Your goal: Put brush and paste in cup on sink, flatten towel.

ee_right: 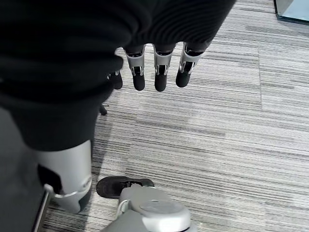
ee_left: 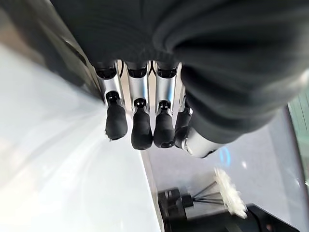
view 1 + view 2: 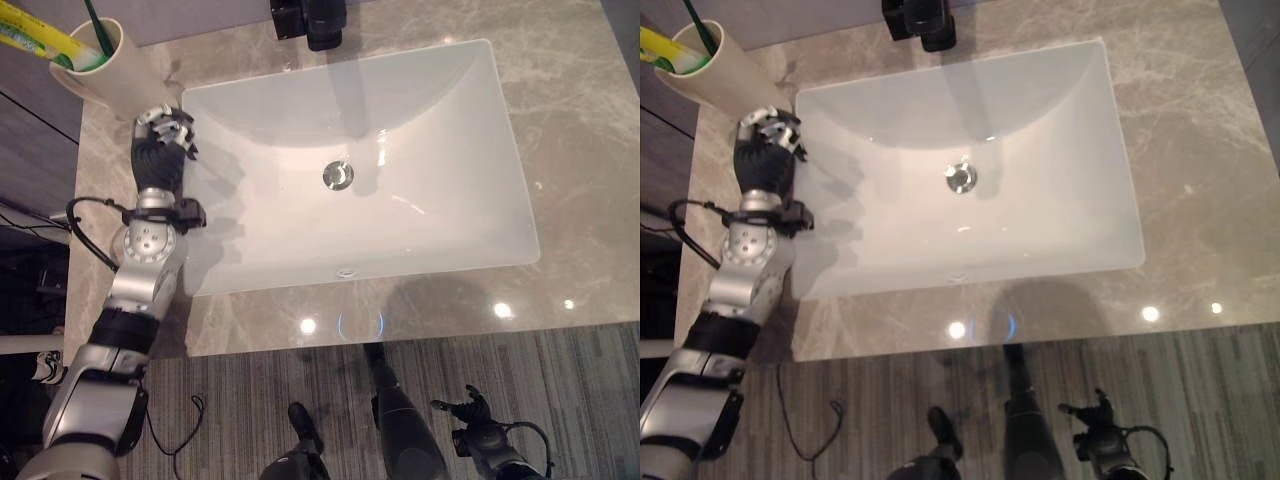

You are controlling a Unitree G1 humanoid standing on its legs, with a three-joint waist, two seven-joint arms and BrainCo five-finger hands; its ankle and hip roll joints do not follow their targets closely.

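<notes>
The cup [image 3: 108,62] is seen on the marble bench [image 3: 590,150] at the far left corner of the white sink [image 3: 460,200]. A green-handled brush [image 3: 96,28] and a yellow-green paste tube [image 3: 35,38] stand inside it. The brush-and-paste part of the task is therefore judged complete.

The left hand [image 3: 165,135] is held over the bench just beside the cup, at the sink's left rim. Its fingers [image 2: 141,130] are relaxed and nothing is held in them. The right hand [image 3: 470,412] hangs low over the striped floor [image 1: 231,145], well apart from the bench, with its fingers [image 1: 161,79] extended and nothing grasped.

The remaining step is judged to be the flattening of the towel. No towel can be identified on the bench around the sink. The next move is expected to call for the towel to be located, then spread with flat fingers.
</notes>
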